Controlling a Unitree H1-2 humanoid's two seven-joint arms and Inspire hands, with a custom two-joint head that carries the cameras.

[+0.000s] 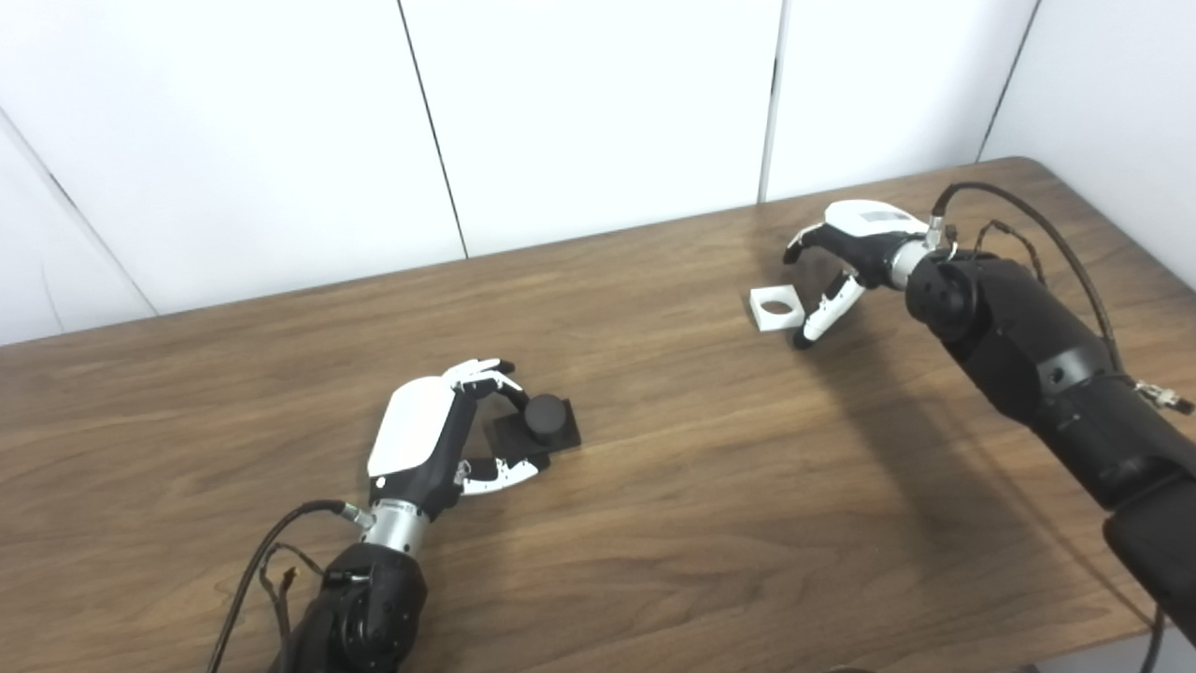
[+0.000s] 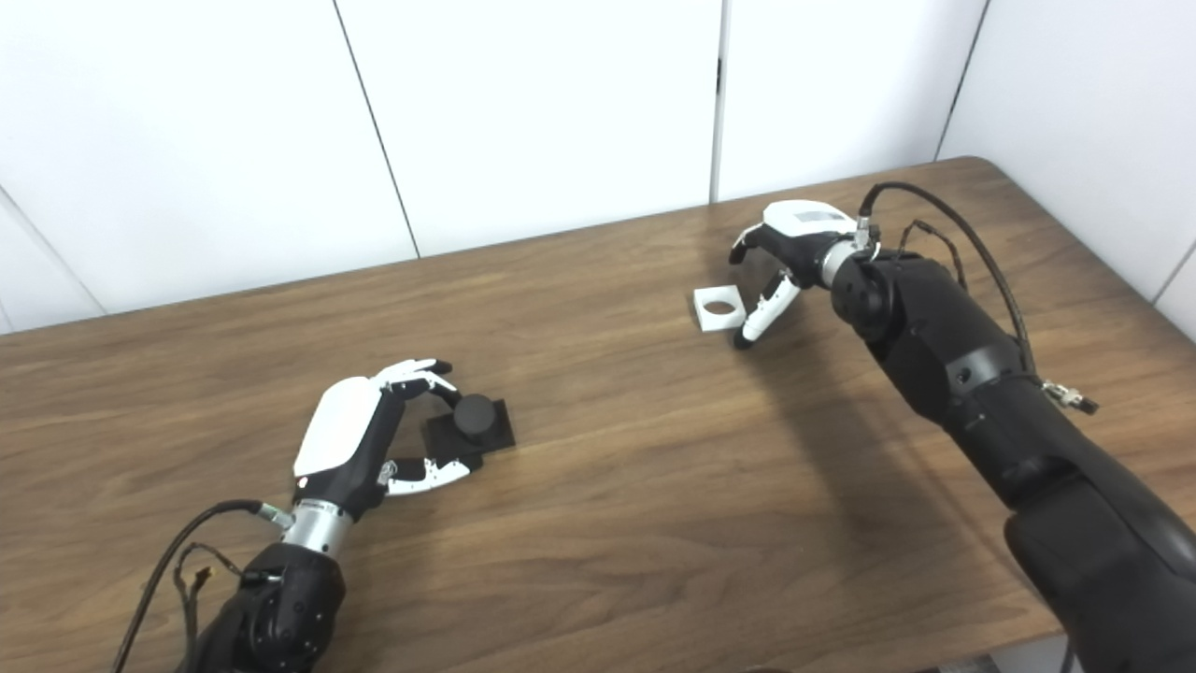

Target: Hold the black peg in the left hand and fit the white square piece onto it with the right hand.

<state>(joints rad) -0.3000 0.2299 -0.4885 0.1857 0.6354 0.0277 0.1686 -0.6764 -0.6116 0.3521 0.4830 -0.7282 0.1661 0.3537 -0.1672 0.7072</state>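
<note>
On the wooden table point(image 1: 654, 449), near its front left, sits the peg point(image 1: 544, 418): a short black cylinder upright on a flat black square base. Left hand point(image 1: 425, 439) curls around it, fingers and thumb spread and touching the base's edges, not lifting it. Far right stands the white square point(image 1: 776, 308), on edge, with a round hole; the right hand point(image 1: 855, 257) arches open beside it, thumb tip touching its edge.

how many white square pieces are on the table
1. The white square piece stands on edge on the table at its far right, just beside the right hand. None seems hidden.
</note>
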